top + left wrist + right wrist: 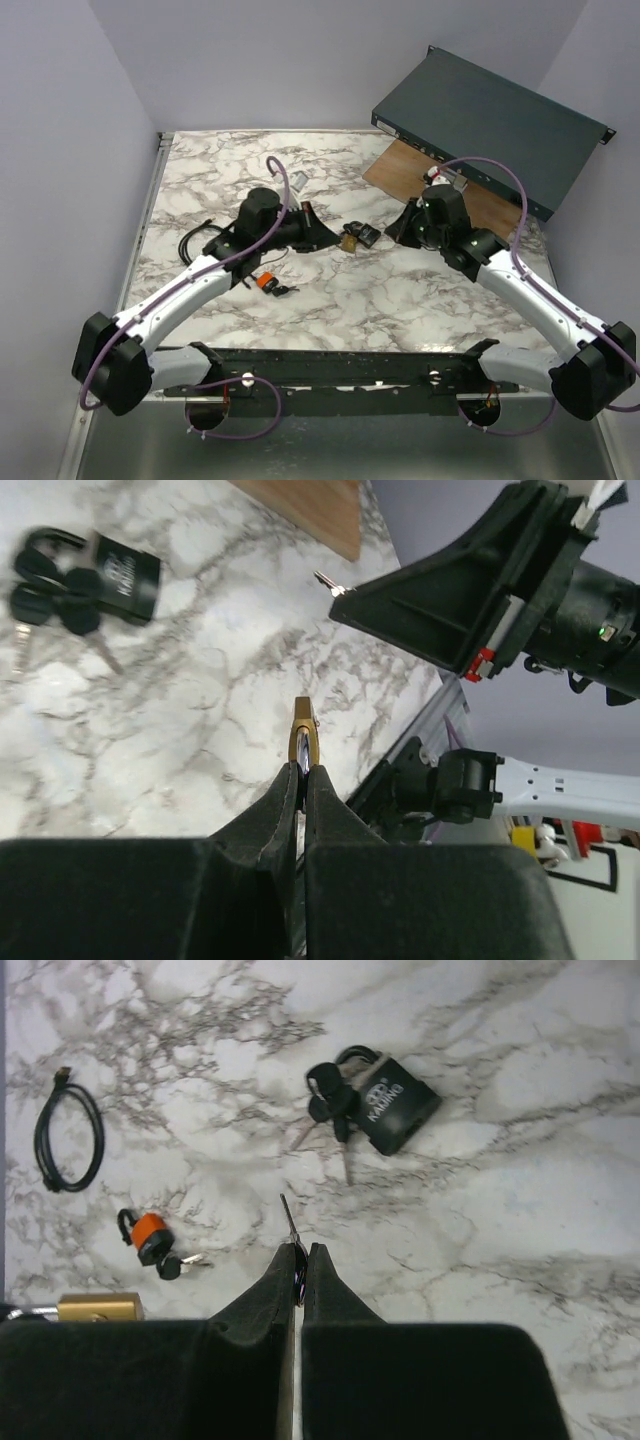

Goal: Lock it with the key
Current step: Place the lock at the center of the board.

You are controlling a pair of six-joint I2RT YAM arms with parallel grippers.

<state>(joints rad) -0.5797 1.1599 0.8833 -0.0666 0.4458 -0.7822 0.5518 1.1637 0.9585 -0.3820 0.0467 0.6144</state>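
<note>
- A coiled black cable (68,1140) lies at the far left of the marble table (400,300). Just right of it and nearer is an orange padlock (148,1235) with a small key at its body.
- The brass padlock (303,730) is a plain gold-coloured block. It is seen edge-on from the left wrist view, and the right wrist view shows a silver shackle at one end.
- The left gripper (303,770) has its fingers clenched on the brass padlock. The padlock stands out beyond the fingertips, raised above the table near its middle.
- A black padlock (395,1105) lies flat on the table just beyond, with a bunch of black-headed keys at its shackle. Neither gripper touches it.
- The right gripper (300,1255) has its fingers pinched on the key (289,1218). The thin silver blade projects past the tips toward the left.
- The key tip and the brass padlock are near one another but apart.
- A wooden board (400,170) lies at the far right.
</note>
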